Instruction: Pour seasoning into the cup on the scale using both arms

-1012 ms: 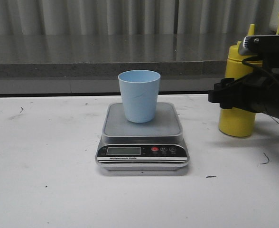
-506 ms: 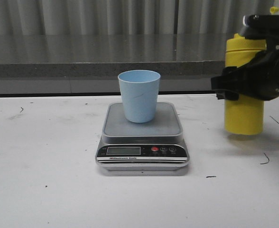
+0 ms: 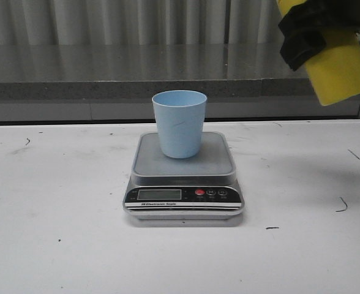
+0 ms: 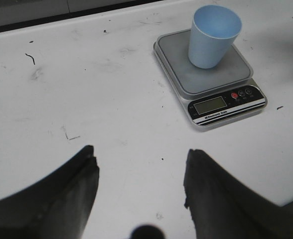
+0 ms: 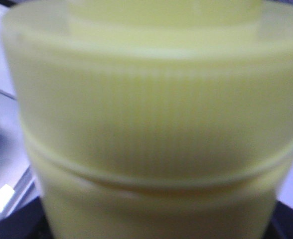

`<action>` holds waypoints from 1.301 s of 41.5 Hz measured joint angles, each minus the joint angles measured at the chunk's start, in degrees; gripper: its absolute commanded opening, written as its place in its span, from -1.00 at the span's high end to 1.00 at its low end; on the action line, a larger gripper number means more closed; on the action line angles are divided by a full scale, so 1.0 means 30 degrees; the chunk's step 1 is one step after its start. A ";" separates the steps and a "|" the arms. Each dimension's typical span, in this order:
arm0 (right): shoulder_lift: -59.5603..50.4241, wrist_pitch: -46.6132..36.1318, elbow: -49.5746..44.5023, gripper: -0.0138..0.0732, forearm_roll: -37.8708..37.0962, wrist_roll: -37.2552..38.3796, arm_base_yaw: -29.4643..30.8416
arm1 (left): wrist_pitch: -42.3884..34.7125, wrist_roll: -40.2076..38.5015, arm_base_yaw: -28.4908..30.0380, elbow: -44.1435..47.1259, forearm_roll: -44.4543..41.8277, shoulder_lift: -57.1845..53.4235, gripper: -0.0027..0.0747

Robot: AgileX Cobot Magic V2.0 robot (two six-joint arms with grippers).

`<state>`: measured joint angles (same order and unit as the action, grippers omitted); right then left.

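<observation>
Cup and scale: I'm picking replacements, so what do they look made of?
The small light blue tapered cup looks like matte plastic: even colour, dull sides, thin rim. The flat silver digital scale seems to have a brushed steel weighing plate, grey with soft sheen, over a glossy black plastic front panel; the body's metal or silver plastic is unclear.

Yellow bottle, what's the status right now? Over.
Right gripper shut on yellow bottle, lifted and tilted. Left gripper open, empty. Blue cup upright on scale, nothing in the way.
</observation>
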<state>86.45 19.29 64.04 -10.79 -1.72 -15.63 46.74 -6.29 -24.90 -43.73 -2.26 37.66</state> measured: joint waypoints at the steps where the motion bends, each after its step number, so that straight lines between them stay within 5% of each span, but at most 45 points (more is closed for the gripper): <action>1: 0.0049 0.0503 0.0434 -0.18 -0.0686 -0.0036 -0.0246 | 0.0000 0.0000 0.0000 0.0000 0.0000 0.0000 -0.07; 12: 0.1849 0.4417 0.2764 -0.18 -0.8242 -0.0036 -0.3321 | 0.0000 0.0000 0.0000 0.0000 0.0000 0.0000 -0.07; 26: 0.4303 0.5053 0.2907 -0.18 -1.8487 -0.0036 -0.5197 | 0.0000 0.0000 0.0000 0.0000 0.0000 0.0000 -0.07; 54: 0.4310 0.5260 0.0822 -0.18 -2.2975 -0.0746 -0.5823 | 0.0000 0.0000 0.0000 0.0000 0.0000 0.0000 -0.07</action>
<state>99.38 35.07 66.51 -79.72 -3.96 -33.10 46.74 -6.29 -24.90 -43.73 -2.26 37.66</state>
